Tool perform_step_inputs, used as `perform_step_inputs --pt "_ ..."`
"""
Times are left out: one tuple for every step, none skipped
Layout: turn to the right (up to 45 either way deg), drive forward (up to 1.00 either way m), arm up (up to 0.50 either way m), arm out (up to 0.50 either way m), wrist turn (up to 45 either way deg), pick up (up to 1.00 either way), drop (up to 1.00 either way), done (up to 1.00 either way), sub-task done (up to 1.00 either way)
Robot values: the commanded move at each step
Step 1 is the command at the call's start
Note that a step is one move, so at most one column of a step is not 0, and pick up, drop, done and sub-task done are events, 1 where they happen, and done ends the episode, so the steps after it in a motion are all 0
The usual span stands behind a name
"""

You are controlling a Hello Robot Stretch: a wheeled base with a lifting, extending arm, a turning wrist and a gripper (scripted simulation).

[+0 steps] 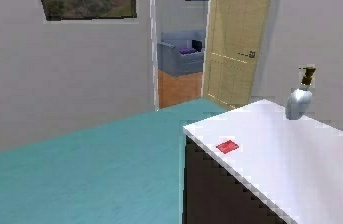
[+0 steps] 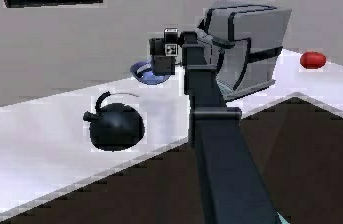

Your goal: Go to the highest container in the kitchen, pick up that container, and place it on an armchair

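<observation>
Forward view looks down past the desk (image 1: 289,160) corner toward a doorway (image 1: 184,55); arm side view faces closely across that desk, along the arm (image 2: 219,150).

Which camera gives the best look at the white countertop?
The arm side view: the white countertop stretches across it, carrying a black kettle, a toaster and a blue bowl. The forward view shows one corner of it, with a soap dispenser and a red card.

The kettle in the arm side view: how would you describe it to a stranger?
A white counter runs across the arm side view. Left of the arm sits the kettle. It alone is round and black with a looped handle; the toaster is grey, the bowl blue.
</observation>
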Motion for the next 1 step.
perform_step_inputs --pt "0.0 0.00 0.00 0.00 -45.0 0.00 0.00 0.00 0.00"
